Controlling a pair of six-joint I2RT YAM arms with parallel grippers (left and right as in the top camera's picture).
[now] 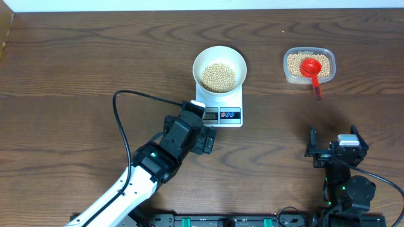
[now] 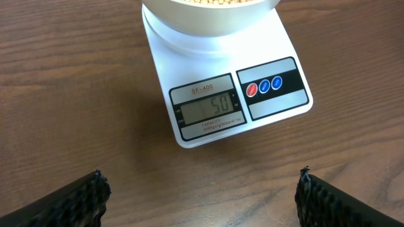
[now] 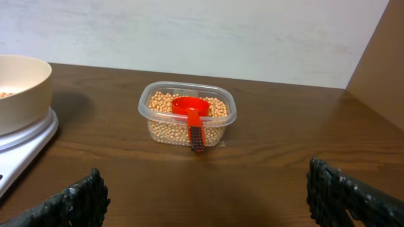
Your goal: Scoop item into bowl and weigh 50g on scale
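Overhead, the left fingers [image 1: 206, 140] were seen spread apart and empty, just short of the scale [image 1: 230, 115]. The bowl [image 1: 197, 62] of beans [image 1: 218, 77] was set on its far end. A display reading like 50 was shown only by the left wrist view. The right fingers [image 1: 312, 144], likewise apart, were held well away from the tub [image 1: 288, 75] and red scoop [image 1: 310, 67]

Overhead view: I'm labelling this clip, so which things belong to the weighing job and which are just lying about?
Job: beans, bowl, scale, red scoop, tub.
Lying about: only a black cable.
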